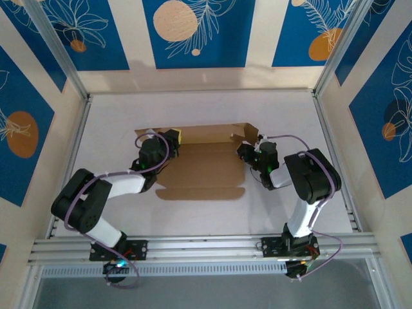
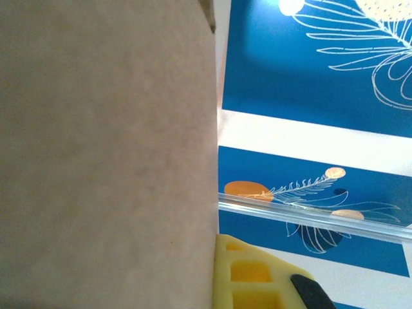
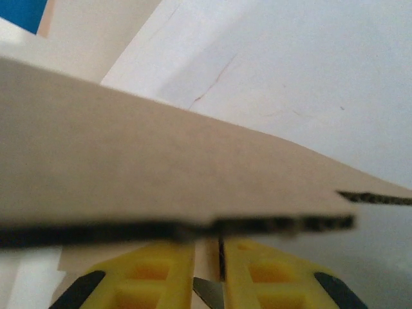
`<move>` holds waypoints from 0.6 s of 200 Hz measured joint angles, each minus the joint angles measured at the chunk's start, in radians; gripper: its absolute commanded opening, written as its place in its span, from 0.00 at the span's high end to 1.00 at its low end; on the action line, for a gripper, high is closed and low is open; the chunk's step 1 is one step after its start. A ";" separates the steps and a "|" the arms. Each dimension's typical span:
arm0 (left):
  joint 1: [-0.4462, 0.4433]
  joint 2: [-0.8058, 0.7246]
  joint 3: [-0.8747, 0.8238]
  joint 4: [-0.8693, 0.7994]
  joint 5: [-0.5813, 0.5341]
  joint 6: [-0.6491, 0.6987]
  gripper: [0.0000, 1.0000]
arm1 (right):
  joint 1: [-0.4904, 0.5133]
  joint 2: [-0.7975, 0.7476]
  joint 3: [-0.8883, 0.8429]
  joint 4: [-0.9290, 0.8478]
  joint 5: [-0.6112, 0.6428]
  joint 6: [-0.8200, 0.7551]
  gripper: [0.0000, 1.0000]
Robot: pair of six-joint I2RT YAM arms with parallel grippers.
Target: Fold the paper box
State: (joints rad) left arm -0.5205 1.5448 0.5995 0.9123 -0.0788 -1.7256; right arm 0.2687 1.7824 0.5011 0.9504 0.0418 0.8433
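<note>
On the table (image 1: 212, 109): the paper box (image 1: 206, 170) lies at the middle, a brown sheet mostly flat. Its long sides run left to right, with a rounded flap along the near edge and a narrower panel along the far edge.
Left end effector (image 1: 172, 137): at the box's far left corner, touching the cardboard and closed tight.
Left wrist view: a broad cardboard face covers the left half, its edge just beside one yellow finger (image 2: 248, 277). The other finger is hidden, so whether cardboard is pinched cannot be told.
Right end effector (image 1: 246, 152): at the box's far right corner, beside the notched flaps there.
Right wrist view: two yellow fingers (image 3: 154, 273) stand narrowly apart below a cardboard edge that crosses the frame. A thin cardboard-coloured strip sits in the gap between them, not gripped.
Walls (image 1: 206, 32): blue and white panels printed with leaves and orange circles.
</note>
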 measured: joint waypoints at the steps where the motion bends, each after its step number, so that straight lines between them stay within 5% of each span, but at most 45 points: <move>1: 0.000 -0.001 0.000 0.000 0.000 0.000 1.00 | 0.000 -0.002 0.001 -0.003 0.000 -0.002 0.82; 38: -0.007 -0.010 0.011 -0.036 -0.019 0.005 1.00 | 0.019 -0.026 0.026 -0.095 0.003 -0.070 0.84; 61: -0.019 -0.010 0.023 -0.065 -0.042 0.011 1.00 | 0.038 -0.026 0.042 -0.137 -0.013 -0.081 0.74; 120: -0.041 -0.010 0.032 -0.092 -0.089 0.026 1.00 | 0.035 0.053 0.079 -0.060 -0.095 0.053 0.66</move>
State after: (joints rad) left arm -0.5617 1.5352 0.6312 0.8207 -0.1680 -1.6997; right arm 0.3042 1.8351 0.5797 0.8902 -0.0528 0.8967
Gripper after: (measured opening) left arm 0.050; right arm 0.332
